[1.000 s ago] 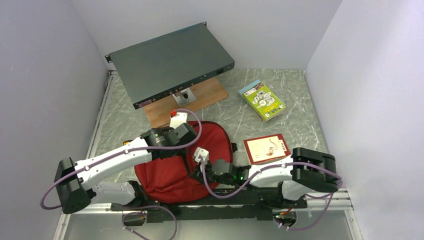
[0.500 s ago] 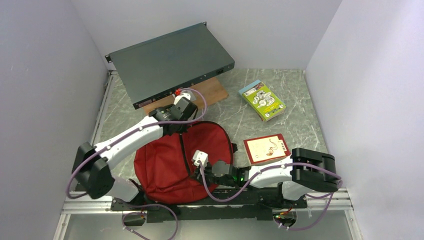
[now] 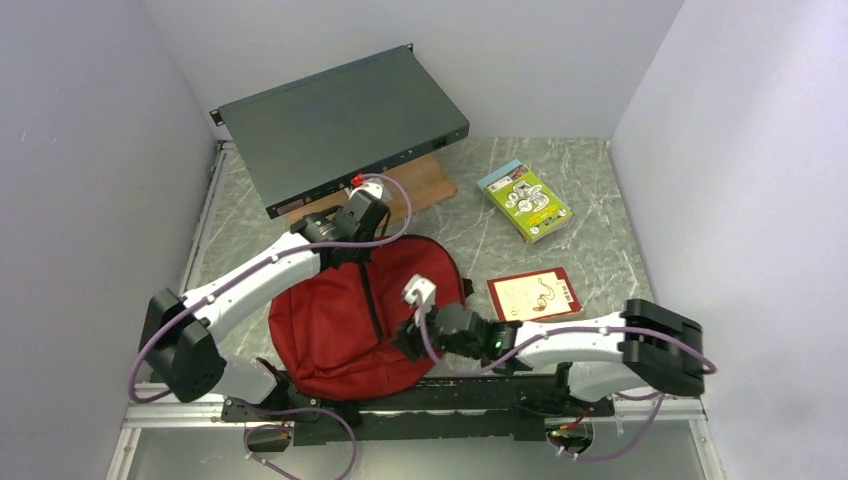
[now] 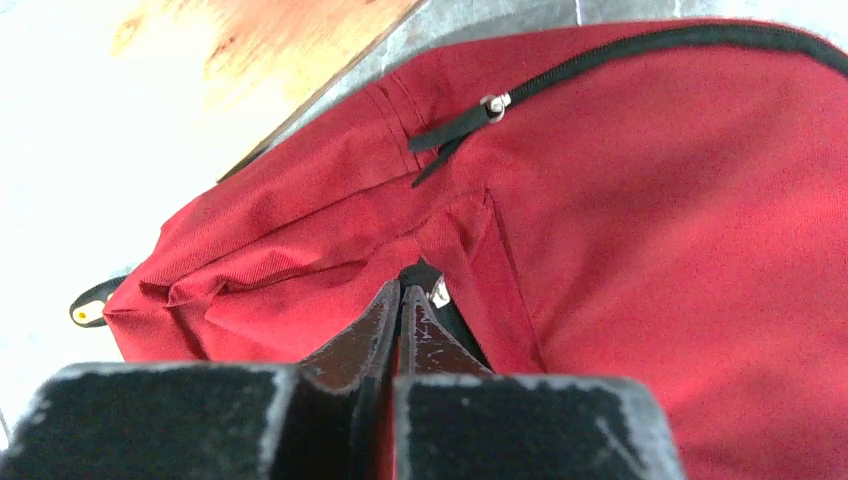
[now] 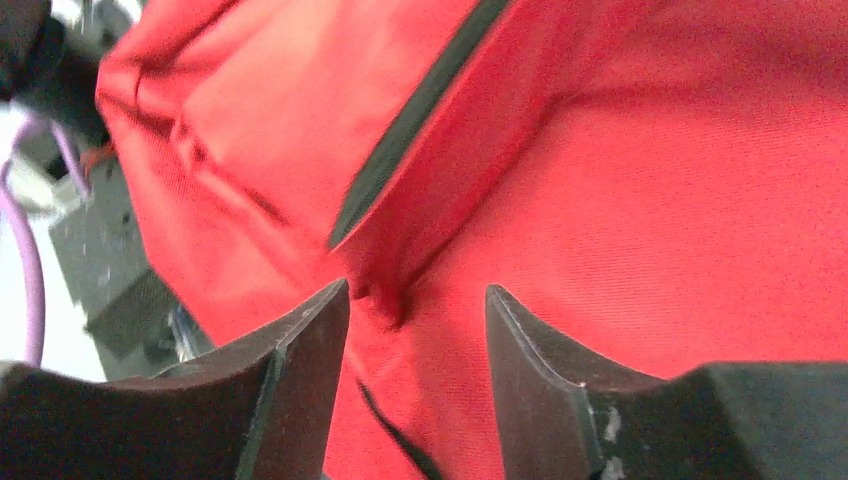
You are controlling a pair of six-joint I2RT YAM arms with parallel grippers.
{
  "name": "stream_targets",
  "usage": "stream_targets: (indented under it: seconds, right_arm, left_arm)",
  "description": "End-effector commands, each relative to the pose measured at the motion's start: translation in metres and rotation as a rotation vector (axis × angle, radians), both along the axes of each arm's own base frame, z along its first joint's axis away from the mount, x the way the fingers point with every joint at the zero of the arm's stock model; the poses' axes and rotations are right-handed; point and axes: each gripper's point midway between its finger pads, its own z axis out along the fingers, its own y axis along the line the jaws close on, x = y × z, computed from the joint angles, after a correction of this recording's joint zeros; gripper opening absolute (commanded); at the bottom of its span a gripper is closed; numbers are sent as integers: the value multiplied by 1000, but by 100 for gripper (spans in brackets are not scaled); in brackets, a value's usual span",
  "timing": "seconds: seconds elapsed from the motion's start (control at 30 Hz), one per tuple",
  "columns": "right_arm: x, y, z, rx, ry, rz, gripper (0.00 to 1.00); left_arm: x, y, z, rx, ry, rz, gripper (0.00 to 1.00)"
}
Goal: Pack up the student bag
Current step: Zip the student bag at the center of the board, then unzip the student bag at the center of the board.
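The left tool [image 4: 400, 292] is clenched, tips against the student bag [image 4: 650, 230], a zipper pull [image 4: 468, 120] just beyond them. The right tool [image 5: 415, 295] is released, bag fabric between its jaws.

A dark red student bag [image 3: 335, 330] lies flat, a black zipper across it. Its far edge lies beyond the closed jaws of the left gripper [image 4: 400, 300]. Its near side lies just under the parted jaws of the right gripper [image 5: 415, 300].

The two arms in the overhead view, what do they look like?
The left arm and right arm have white links, chunky black joints and looping purple cables. The left tool and right tool have black, scuffed, wedge-shaped fingers.
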Motion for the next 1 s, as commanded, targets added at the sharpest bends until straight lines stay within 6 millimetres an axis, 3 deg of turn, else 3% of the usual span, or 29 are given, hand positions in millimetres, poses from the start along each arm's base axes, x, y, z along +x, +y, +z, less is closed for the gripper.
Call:
stream_targets:
  seconds: [0.0,0.07,0.23,0.37,0.43,0.6,0.7,0.83,0.97]
  right_arm:
    - [35,-24,39,109,59,-135,58]
    - [56,-41,49,127,75,-211,64]
    - [82,-62,60,171,141,-287,68]
    - [99,-64,70,262,216,-321,68]
    - [107,-58,75,295,222,-323,64]
    - [132,-43,83,278,210,-332,60]
    - [148,-35,82,271,199,-348,59]
    - [172,-27,81,287,213,-416,59]
    - [186,-4,86,351,170,-359,58]
  left_arm:
    - [-4,-2,24,-110,-84,-26,10]
    - [-11,-1,22,-131,-71,-30,23]
    - [-30,-5,18,-207,-44,-66,60]
    - [-42,-17,15,-317,-17,-83,92]
    - [-43,-26,5,-360,2,-81,99]
    - [-40,-19,-36,-289,65,-6,99]
    - [-44,-7,-62,-232,98,52,94]
    - [-56,7,-84,-244,100,117,65]
    - [-60,6,-91,-349,44,142,35]
